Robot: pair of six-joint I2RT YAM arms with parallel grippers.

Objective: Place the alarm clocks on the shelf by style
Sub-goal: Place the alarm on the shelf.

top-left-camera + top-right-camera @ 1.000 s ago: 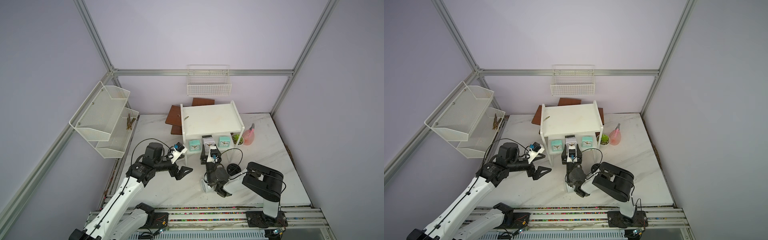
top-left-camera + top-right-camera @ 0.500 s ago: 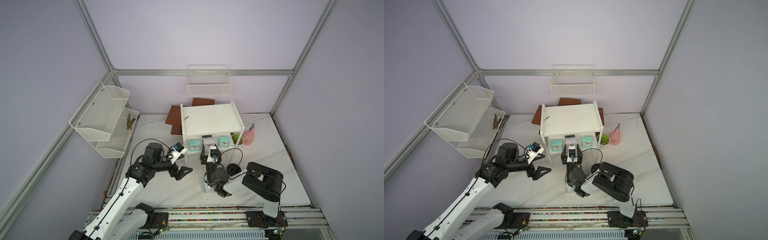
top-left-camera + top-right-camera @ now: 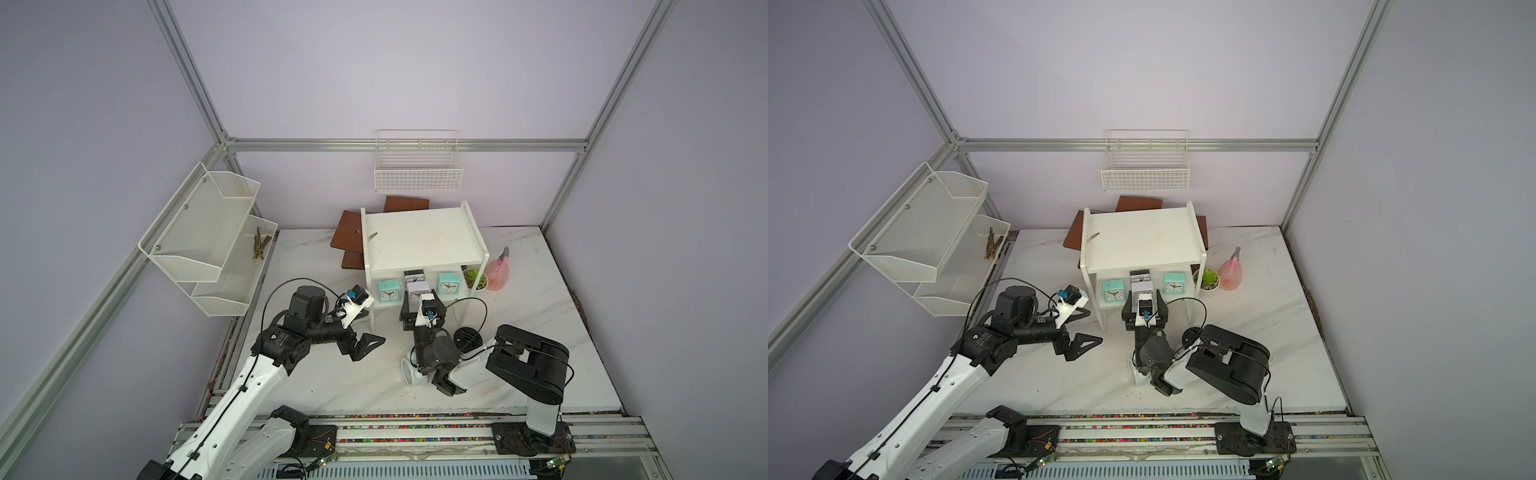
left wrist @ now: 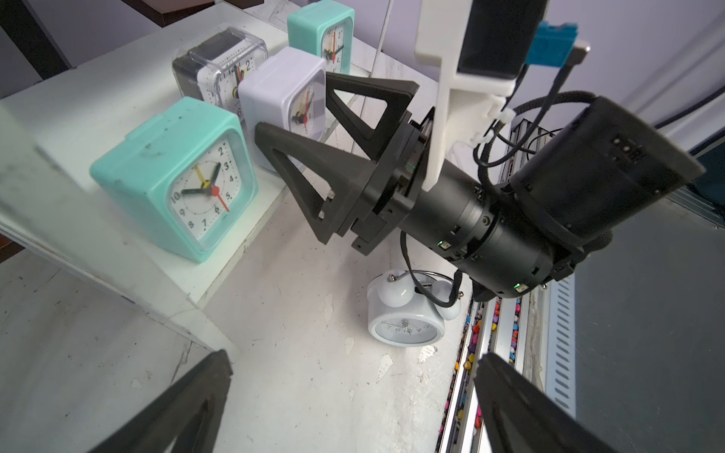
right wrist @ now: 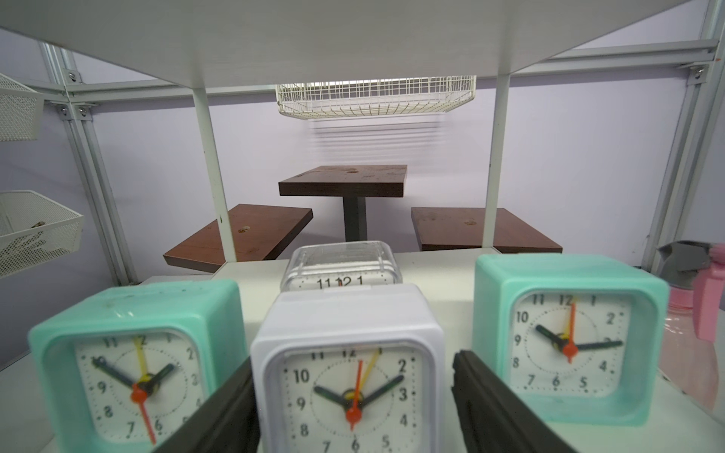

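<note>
Inside shelf [image 3: 419, 241], your right gripper [image 5: 353, 368] reaches level, jaws parted around whitish-grey clock [image 4: 280, 86] numbered to 12; left gripper [image 4: 353, 359] wide open.

Both top views sit high above the robot's edge of the desk [image 3: 332, 374], tilted down toward the back wall [image 3: 374, 83], far enough to frame the whole cell. Their fields are near-identical, with the shelf [image 3: 1142, 237] offset sideways between them. Left wrist view: close, above the desk, looking across at the shelf's lower board and the right end effector [image 4: 294, 104] side-on. Right wrist view: very close, level with that board, facing the back wall. Both wrist views share the white clock [image 5: 349, 372].
</note>
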